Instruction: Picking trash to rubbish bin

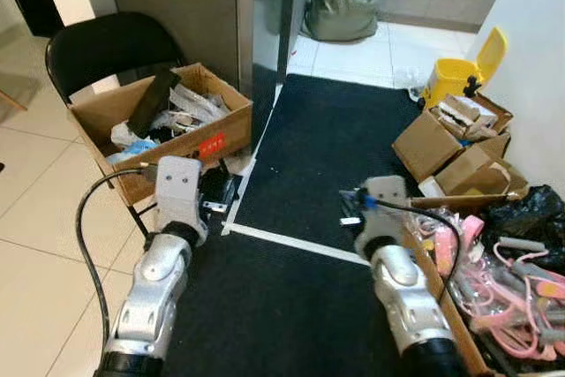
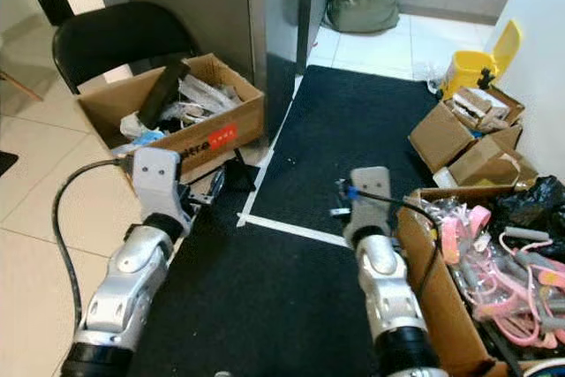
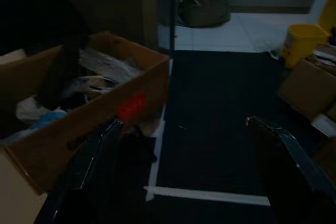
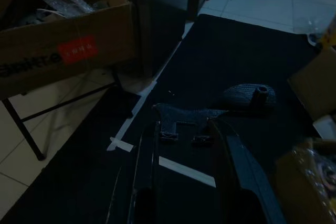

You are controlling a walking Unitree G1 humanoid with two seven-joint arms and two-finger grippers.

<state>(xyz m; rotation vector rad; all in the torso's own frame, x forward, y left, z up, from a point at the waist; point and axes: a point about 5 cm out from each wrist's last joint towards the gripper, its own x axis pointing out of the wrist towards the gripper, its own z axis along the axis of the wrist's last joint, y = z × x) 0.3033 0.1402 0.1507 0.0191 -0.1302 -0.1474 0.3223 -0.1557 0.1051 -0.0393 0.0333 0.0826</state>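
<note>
Since the dark scrap (image 4: 181, 113) looks thin, light and floppy, the right gripper (image 4: 186, 125) fingers pinch its edge firmly; the left gripper (image 3: 184, 123) fingers spread wide, empty.

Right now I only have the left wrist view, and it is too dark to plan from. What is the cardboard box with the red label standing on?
Observer: The cardboard box sits on the seat of a black chair, off the floor.
Operator: What is over on my right?
Observer: An open carton full of pink plastic items stands right beside the right arm.
Operator: Any loose trash on the mat?
Observer: A dark rounded object lies on the black mat, just ahead of the right gripper.
</note>
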